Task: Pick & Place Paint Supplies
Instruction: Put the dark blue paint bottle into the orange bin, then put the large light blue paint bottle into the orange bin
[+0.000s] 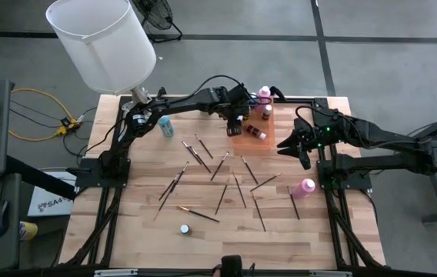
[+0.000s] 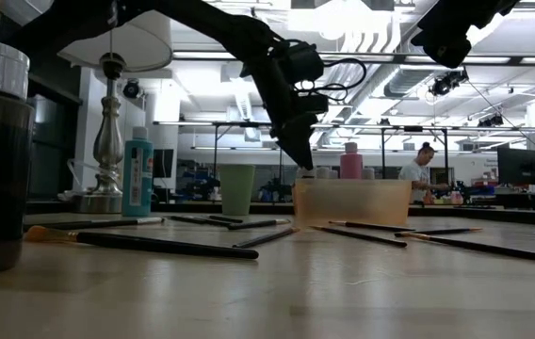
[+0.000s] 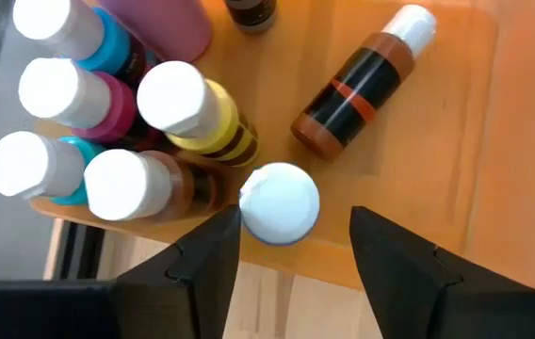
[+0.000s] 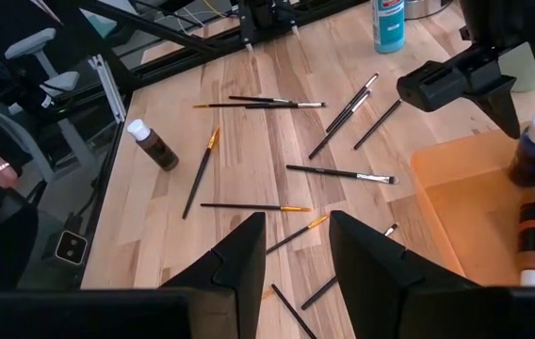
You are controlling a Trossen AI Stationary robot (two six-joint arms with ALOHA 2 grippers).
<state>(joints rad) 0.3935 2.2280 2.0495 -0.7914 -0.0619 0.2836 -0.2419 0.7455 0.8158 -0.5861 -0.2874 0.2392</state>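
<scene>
Room: your low view looks across to a workshop with ceiling lights and a person point(image 2: 425, 168) far behind the table.
Table: your wooden top point(image 1: 203, 238) carries everything, with a white lampshade point(image 1: 103, 42) on a silver base at the far left corner.
Left arm: your left gripper point(image 1: 235, 127) hangs over the middle of the orange tray's left edge; its fingers point(image 3: 202, 259) stand spread, one on each side of a blue-bodied bottle point(image 3: 280, 202) with a pale cap, upright between them, not touching it.
Right arm: your right gripper point(image 1: 301, 154) hovers beside the tray's right edge; fingers point(image 4: 239, 254) parted with nothing between them.
Tray contents: capped bottles point(image 3: 121, 122) cluster upright; one brown bottle point(image 3: 362, 85) lies on its side.
Loose bottles: a pink one point(image 1: 304, 188) stands right of centre, a teal one point(image 1: 165, 122) stands far left, a small brown one point(image 1: 184, 228) stands near the front.
Brushes: thin dark-handled paintbrushes point(image 1: 203, 158) lie scattered over the table's middle.
</scene>
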